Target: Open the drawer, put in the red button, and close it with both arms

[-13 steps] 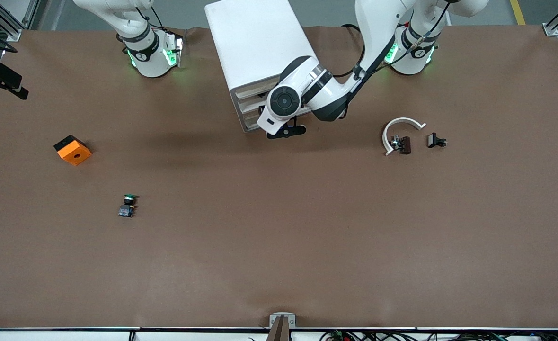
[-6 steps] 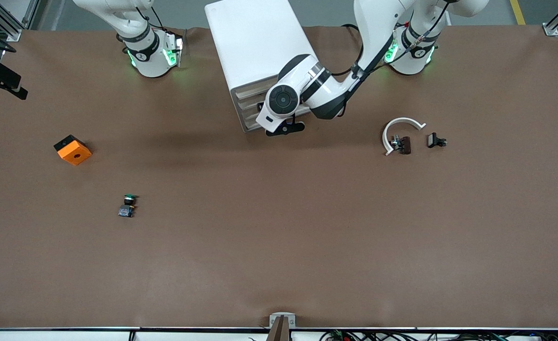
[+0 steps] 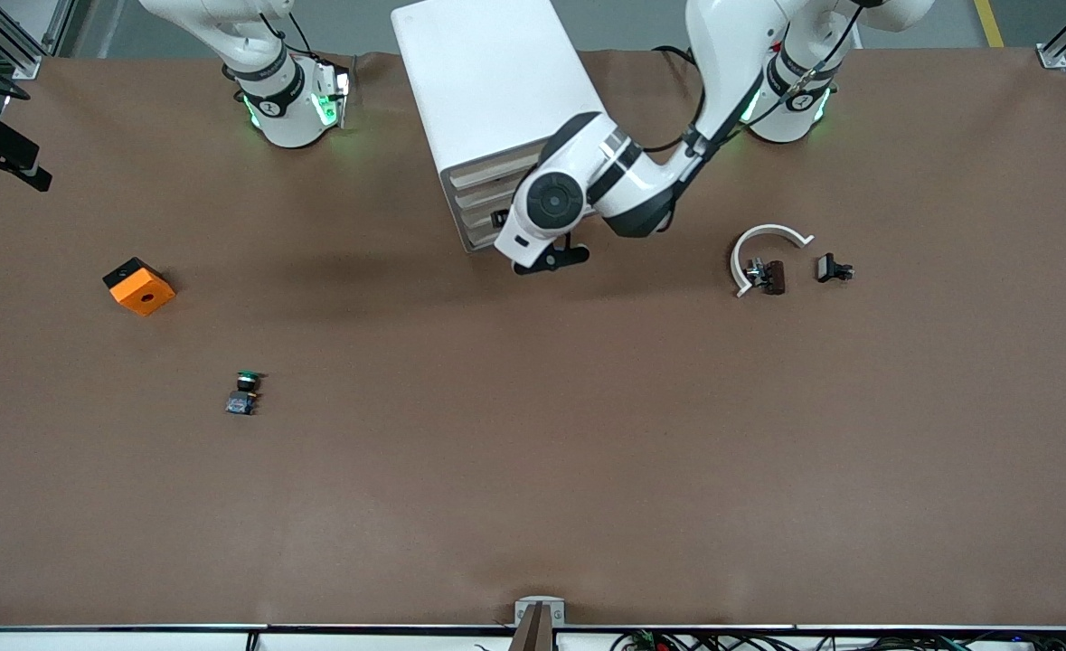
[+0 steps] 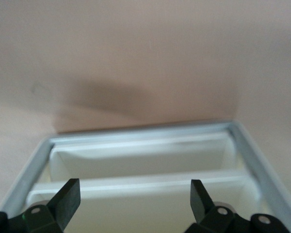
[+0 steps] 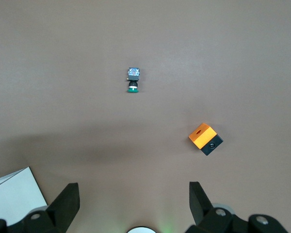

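The white cabinet stands between the arm bases, its stacked cream drawer fronts facing the front camera. My left gripper is open and empty, right at those fronts; its fingers are spread along a cream drawer front without closing on it. In the front view the fingers show below the left wrist. A small dark-red button lies on the table inside a white arc, toward the left arm's end. My right gripper is open and empty, high over the table near its base.
A green-capped button and an orange block lie toward the right arm's end. A small black part lies beside the white arc. Brown table stretches toward the front camera.
The left wrist has shifted a little at the cabinet front, first toward it, then back out toward the front camera. Nothing else has moved.
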Motion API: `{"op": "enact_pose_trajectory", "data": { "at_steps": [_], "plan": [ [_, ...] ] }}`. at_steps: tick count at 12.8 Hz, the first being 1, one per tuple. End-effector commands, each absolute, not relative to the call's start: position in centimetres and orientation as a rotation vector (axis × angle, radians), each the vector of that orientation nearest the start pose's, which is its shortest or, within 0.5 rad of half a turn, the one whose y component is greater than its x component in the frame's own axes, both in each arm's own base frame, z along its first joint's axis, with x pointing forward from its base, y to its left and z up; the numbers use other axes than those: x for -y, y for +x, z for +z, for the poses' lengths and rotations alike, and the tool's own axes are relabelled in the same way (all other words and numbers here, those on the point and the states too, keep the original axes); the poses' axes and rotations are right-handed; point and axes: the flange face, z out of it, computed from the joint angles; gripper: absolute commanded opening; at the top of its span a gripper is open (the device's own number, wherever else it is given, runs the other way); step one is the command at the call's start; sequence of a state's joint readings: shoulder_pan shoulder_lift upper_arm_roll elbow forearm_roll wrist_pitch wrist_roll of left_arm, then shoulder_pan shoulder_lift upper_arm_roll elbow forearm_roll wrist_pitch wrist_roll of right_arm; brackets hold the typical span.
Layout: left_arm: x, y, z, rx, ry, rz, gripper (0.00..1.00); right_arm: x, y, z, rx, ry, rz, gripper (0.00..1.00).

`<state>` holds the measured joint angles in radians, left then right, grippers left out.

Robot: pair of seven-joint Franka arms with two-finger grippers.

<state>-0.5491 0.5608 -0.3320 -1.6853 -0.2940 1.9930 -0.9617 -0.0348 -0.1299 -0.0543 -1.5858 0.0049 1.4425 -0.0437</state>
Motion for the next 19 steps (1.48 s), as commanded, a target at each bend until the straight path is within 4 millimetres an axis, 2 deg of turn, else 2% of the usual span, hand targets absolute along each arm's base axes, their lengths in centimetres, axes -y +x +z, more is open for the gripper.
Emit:
{"op": "enact_pose_trajectory", "data": {
  "at_steps": [1,4,7,10,12,14,15,17,19],
  "plan": [
    [45.4,47.4,29.7,0.517,-3.122,0.667,1.00,4.4,48.9,68.0,-0.061,-3.118,-0.007,1.00],
    [39.9,52.2,32.4,0.587,-3.122,0.491,1.00,4.4,49.0,68.1,-0.051,-3.130,-0.015,1.00],
    [34.3,55.9,37.1,0.701,-3.137,0.343,1.00,4.3,49.0,68.1,-0.045,-3.145,-0.016,1.00],
    [30.1,57.8,40.5,0.614,-3.102,0.121,1.00,4.4,49.1,68.2,-0.045,-3.147,-0.030,1.00],
    [25.7,59.9,43.3,0.460,-3.116,-0.001,1.00,4.4,49.1,68.3,-0.043,-3.148,-0.038,1.00],
    [20.5,62.0,46.4,0.321,-3.134,-0.035,1.00,4.8,49.2,68.4,0.006,-3.148,-0.059,1.00],
    [17.5,63.1,48.1,0.325,-3.128,-0.031,1.00,4.8,49.2,68.5,0.009,-3.147,-0.062,1.00],
    [13.2,64.1,50.5,0.400,-3.113,-0.018,1.00,4.7,49.0,68.6,0.006,-3.145,-0.069,1.00],
    [10.7,64.5,52.1,0.433,-3.100,-0.040,1.00,4.6,49.1,68.7,-0.004,-3.136,-0.075,1.00]
  ]
}}
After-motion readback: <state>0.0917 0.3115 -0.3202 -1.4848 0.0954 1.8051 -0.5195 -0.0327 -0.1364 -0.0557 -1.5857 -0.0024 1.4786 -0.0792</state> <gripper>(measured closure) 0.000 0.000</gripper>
